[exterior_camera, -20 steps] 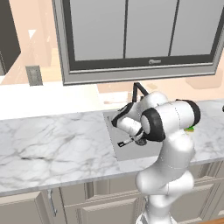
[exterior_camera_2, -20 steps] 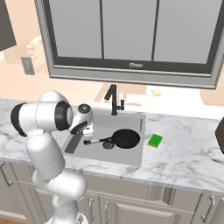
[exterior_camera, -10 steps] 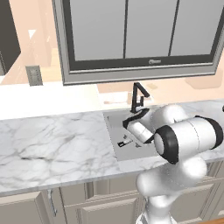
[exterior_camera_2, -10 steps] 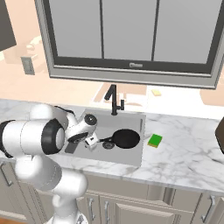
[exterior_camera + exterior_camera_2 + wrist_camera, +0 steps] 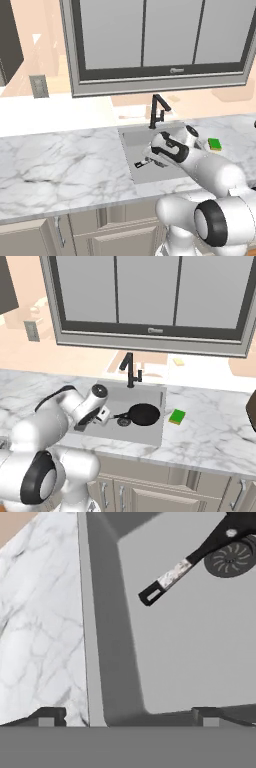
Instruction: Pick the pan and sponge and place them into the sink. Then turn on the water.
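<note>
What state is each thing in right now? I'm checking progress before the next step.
pan: lying in the sink, released.
sponge: on the counter right of the sink, not yet moved.
sink: holds the pan alone.
faucet: no water running.
gripper: open, empty, over the sink's left side.

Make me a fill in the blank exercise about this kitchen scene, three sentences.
1. The small round black frying pan lies inside the grey recessed ____.
2. The small green rectangular sponge rests on the white marble ____.
3. The tool has its jaws ____, holding nothing.

Missing words: sink; countertop; open
</note>
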Robot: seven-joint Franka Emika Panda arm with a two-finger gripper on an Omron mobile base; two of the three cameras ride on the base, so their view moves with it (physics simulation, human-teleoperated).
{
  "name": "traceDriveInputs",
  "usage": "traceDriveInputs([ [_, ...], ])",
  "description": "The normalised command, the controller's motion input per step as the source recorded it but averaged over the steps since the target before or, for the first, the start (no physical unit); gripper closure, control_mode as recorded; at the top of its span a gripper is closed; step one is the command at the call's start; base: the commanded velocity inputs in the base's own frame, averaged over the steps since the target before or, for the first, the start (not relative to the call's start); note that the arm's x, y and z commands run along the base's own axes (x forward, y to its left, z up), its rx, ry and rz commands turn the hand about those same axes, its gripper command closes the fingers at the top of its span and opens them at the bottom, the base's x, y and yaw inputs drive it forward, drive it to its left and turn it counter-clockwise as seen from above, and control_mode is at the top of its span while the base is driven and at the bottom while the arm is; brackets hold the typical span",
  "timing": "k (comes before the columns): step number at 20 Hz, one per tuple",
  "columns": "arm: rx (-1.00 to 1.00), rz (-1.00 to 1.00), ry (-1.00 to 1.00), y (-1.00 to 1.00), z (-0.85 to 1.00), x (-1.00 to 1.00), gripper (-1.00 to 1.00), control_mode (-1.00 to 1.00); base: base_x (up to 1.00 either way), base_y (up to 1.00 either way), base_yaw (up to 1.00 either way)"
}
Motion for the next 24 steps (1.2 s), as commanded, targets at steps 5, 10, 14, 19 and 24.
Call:
traceDriveInputs([
  [5,-0.07,0.21,-0.05,-0.02,0.96,-0.14,-1.00,-1.00,0.00,0.00,0.00],
  [10,-0.03,0.18,-0.02,-0.02,0.76,-0.01,-1.00,-1.00,0.00,0.00,0.00],
  [14,-0.09,0.12,-0.01,-0.34,0.25,0.00,-1.00,-1.00,0.00,0.00,0.00],
  [19,-0.14,0.03,-0.04,-0.68,0.00,0.00,-1.00,-1.00,0.00,0.00,0.00],
  [24,-0.18,0.01,-0.03,-0.72,0.07,0.00,-1.00,-1.00,0.00,0.00,0.00],
])
